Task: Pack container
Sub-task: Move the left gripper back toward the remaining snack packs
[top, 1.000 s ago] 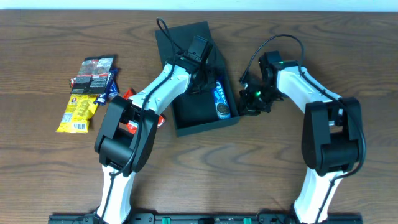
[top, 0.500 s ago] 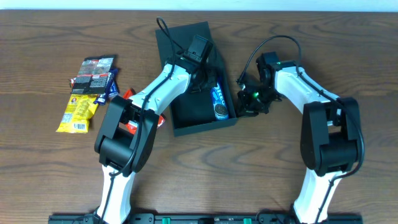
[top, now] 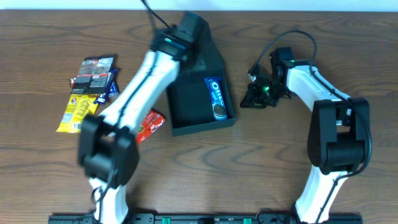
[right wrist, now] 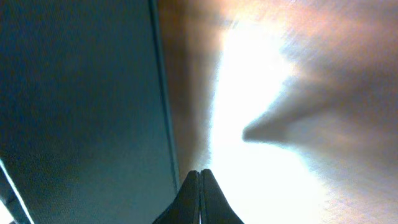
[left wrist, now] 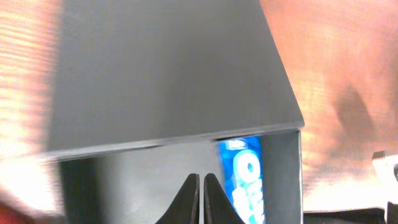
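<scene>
Overhead: the matte black container [top: 189,107] sat open at mid-table [top: 50,162], an Oreo packet [top: 217,98] along its right wall.

Left wrist: the left gripper [left wrist: 199,198] was closed, holding nothing, and faced the smooth flap lid [left wrist: 168,68].

Right wrist: the right gripper [right wrist: 199,196] was closed beside the container's dark wall.

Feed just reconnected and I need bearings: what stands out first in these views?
The black box mid-table grabs the eye, a blue cookie packet lying along its right wall. The left gripper is shut above the box's far flap; the right gripper is shut just right of the box. Snack packets lie piled at the left, a red packet beside the box's left wall.
</scene>
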Controlling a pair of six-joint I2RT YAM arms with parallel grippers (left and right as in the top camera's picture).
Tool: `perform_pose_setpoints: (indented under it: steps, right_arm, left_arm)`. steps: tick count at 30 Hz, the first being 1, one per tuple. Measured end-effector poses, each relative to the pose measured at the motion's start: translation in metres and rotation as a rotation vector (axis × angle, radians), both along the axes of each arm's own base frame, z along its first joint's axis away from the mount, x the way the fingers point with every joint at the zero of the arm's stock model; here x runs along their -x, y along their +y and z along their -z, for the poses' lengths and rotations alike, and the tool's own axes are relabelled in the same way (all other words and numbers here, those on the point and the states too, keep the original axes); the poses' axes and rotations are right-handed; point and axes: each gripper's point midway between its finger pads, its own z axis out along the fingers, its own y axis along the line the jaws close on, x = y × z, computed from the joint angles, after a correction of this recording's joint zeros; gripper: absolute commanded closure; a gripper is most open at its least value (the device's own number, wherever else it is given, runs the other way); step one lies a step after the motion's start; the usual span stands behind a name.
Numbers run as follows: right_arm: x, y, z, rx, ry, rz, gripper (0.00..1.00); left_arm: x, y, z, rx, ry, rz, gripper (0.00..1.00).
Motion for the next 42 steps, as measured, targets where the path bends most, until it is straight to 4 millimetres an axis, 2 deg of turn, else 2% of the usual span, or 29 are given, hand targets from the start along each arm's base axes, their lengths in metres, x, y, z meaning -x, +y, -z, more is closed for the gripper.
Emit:
perform_pose_setpoints:
  steps: [3,5,8,10,13,17,19,26,31,42]
  right_arm:
    - [-0.013,-0.002,-0.004,-0.005,-0.051,0.008,0.99]
    - [-0.024,-0.003,-0.010,-0.007,-0.086,0.012,0.99]
    - [-0.033,-0.002,-0.018,-0.011,-0.119,0.011,0.99]
    - [-0.038,-0.002,-0.022,-0.013,-0.133,0.012,0.99]
    - [-0.043,-0.003,-0.027,-0.018,-0.150,0.016,0.99]
    - [-0.045,-0.002,-0.031,-0.034,-0.152,0.016,0.99]
    - [-0.043,-0.001,-0.031,-0.036,-0.143,0.016,0.99]
    - [-0.029,0.003,-0.029,-0.037,-0.089,0.001,0.99]
    - [-0.019,0.024,-0.029,-0.038,-0.080,-0.058,0.99]
    - [-0.006,0.028,-0.026,-0.017,-0.042,-0.088,0.99]
  left_arm:
    - [0.004,0.050,-0.028,-0.039,-0.008,-0.107,0.94]
    - [0.005,0.099,-0.034,-0.063,0.019,-0.222,0.94]
    - [0.005,0.140,-0.018,-0.073,0.069,-0.323,0.94]
    - [0.009,0.150,-0.001,-0.076,0.115,-0.349,0.94]
    - [0.019,0.144,0.033,-0.055,0.192,-0.340,0.94]
    - [0.024,0.120,0.091,0.036,0.272,-0.295,0.94]
    - [0.026,0.112,0.110,0.078,0.296,-0.286,0.94]
    - [0.011,0.084,0.122,0.216,0.285,-0.240,0.94]
    - [0.015,0.063,0.137,0.259,0.329,-0.196,0.94]
    - [0.012,0.057,0.137,0.264,0.307,-0.155,0.94]
